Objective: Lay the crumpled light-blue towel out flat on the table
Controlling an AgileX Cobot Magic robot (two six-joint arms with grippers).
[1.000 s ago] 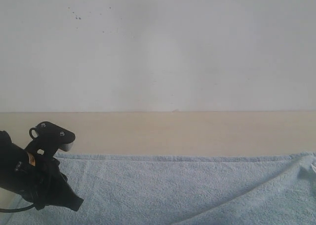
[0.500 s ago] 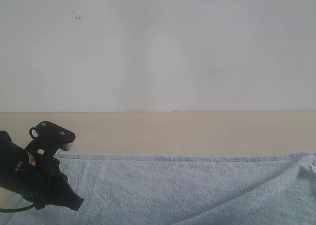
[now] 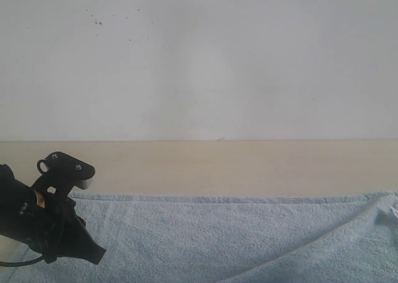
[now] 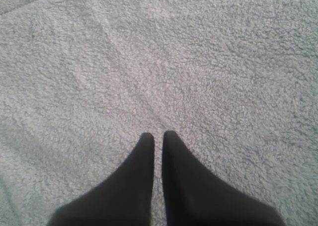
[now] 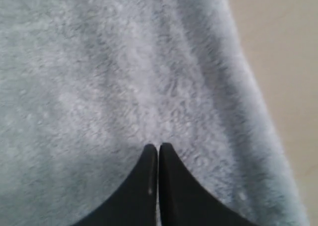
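Note:
The light-blue towel point(image 3: 236, 239) lies across the near part of the table point(image 3: 217, 165), its far hem running straight from left to right. A long fold rises toward its right end, where a bit of white tag point(image 3: 395, 211) shows at the frame edge. My left arm point(image 3: 43, 221) hangs over the towel's left end. In the left wrist view the left gripper point(image 4: 158, 135) is shut just above the towel point(image 4: 149, 62), with nothing between its fingers. The right gripper point(image 5: 158, 146) is shut over the towel point(image 5: 99, 77) near a rounded edge, beside bare table point(image 5: 288, 62). The exterior view does not show the right arm.
A white speckled wall point(image 3: 199, 59) stands behind the table. A bare strip of tabletop runs between the towel's far hem and the wall.

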